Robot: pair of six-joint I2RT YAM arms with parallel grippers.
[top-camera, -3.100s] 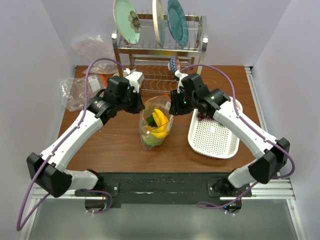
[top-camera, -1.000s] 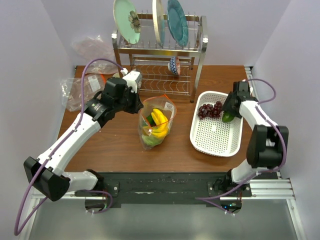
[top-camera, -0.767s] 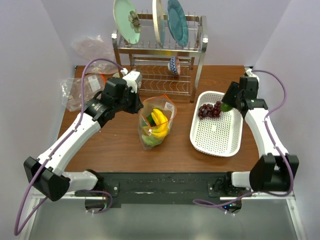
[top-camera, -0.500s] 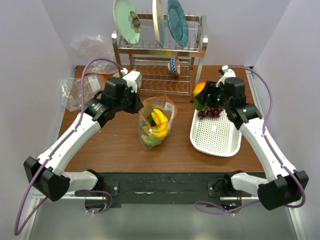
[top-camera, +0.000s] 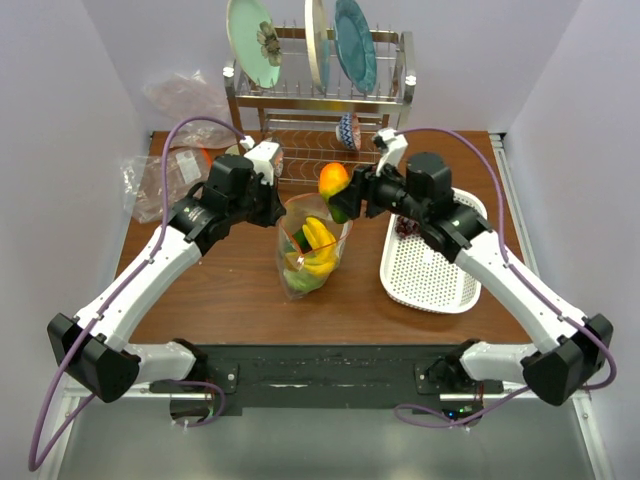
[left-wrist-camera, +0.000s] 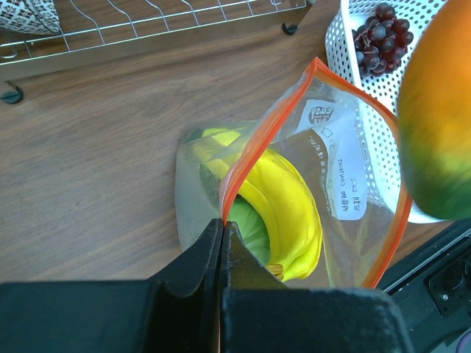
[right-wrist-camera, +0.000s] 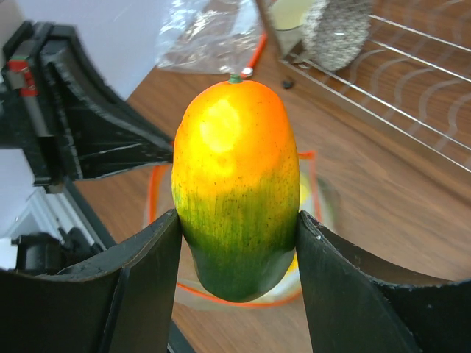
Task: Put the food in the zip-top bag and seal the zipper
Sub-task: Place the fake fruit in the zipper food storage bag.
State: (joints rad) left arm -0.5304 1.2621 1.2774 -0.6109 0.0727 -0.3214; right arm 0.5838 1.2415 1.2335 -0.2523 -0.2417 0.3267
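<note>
the left tool (left-wrist-camera: 222,226), seen closely from its wrist, is clenched on the zipper (left-wrist-camera: 252,145) of the zip-top bag (top-camera: 312,255) holding bananas (left-wrist-camera: 285,200) on the bench (top-camera: 225,295), while the right tool (right-wrist-camera: 237,254) grasps the orange fruit (right-wrist-camera: 235,165) over the bag's open mouth.

Bag mouth: zip-top bag (top-camera: 312,262) stands upright, zipper (left-wrist-camera: 254,140) spread into an open loop; entry from above
Mouth, left corner: taken by left gripper (left-wrist-camera: 222,224), jaws clamped on the zipper
Mouth, far-right part: orange fruit (right-wrist-camera: 235,176), held in right gripper (right-wrist-camera: 237,250), hangs over it
Bag interior: bananas (left-wrist-camera: 283,206) and green pieces fill the lower part; free room above them
Far side: dish rack (top-camera: 310,158) close behind the bag
Right side: white mesh basket (top-camera: 430,280), bare strip of table (top-camera: 362,280) between it and the bag
Near side: bare table up to the arm bases
</note>
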